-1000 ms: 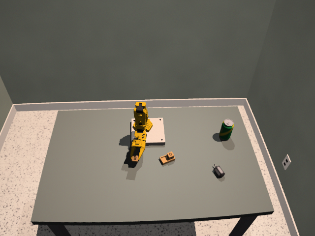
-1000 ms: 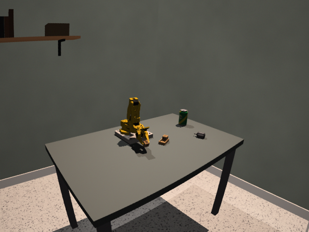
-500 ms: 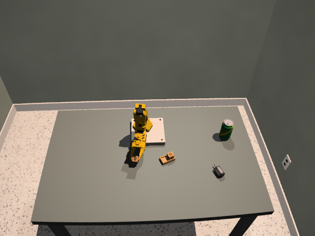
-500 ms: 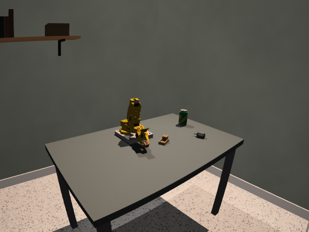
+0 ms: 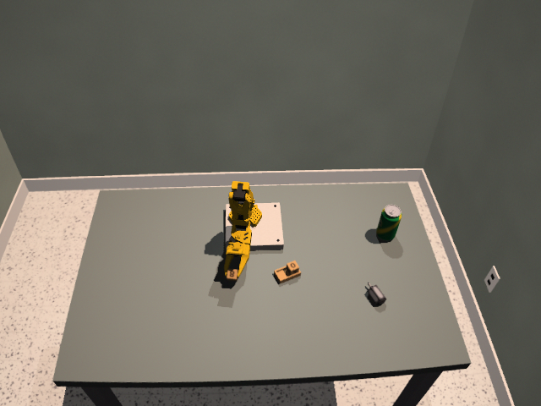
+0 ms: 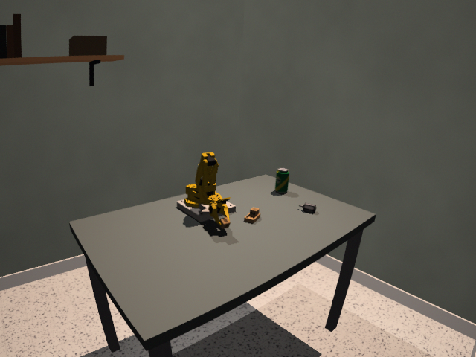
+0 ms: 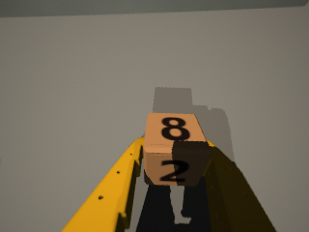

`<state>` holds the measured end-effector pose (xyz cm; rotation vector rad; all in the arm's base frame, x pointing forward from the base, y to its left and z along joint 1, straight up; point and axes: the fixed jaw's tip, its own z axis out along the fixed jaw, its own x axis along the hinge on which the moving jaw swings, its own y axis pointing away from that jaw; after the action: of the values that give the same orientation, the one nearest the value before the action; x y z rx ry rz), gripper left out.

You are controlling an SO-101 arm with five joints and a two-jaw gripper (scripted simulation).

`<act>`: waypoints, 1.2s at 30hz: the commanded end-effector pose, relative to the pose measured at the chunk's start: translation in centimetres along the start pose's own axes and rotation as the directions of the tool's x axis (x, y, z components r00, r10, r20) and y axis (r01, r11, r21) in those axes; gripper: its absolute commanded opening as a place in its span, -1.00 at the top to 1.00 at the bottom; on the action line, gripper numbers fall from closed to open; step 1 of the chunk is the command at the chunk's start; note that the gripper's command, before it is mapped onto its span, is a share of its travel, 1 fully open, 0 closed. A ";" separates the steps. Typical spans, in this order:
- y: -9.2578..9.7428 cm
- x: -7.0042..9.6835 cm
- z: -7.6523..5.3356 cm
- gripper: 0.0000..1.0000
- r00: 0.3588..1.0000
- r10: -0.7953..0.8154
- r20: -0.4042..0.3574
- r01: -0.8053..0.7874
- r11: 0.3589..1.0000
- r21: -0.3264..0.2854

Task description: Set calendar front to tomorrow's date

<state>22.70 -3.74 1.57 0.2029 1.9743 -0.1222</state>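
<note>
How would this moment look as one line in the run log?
gripper: shut on cube | cube: faces 8 and 2 visible | tray: one cube inside, one slot free | can: upright, apart

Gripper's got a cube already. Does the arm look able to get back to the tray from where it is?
Probably yes. The gripper is shut on a cube a short way to the side of the tray, which sits near the base plate. Nothing stands between them; the can and the small dark object lie well off.
</note>
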 end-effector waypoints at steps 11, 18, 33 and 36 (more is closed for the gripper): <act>-0.2 0.1 0.3 1.00 1.000 -0.002 0.019 0.002 1.000 0.008; -0.2 0.5 0.4 1.00 1.000 -0.002 0.019 0.002 1.000 0.008; -0.2 0.9 0.6 1.00 1.000 -0.002 0.019 0.002 1.000 0.008; -0.2 1.1 0.7 1.00 1.000 -0.002 0.019 0.002 1.000 0.008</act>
<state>22.71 -3.74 0.27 0.2030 1.9735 -0.1224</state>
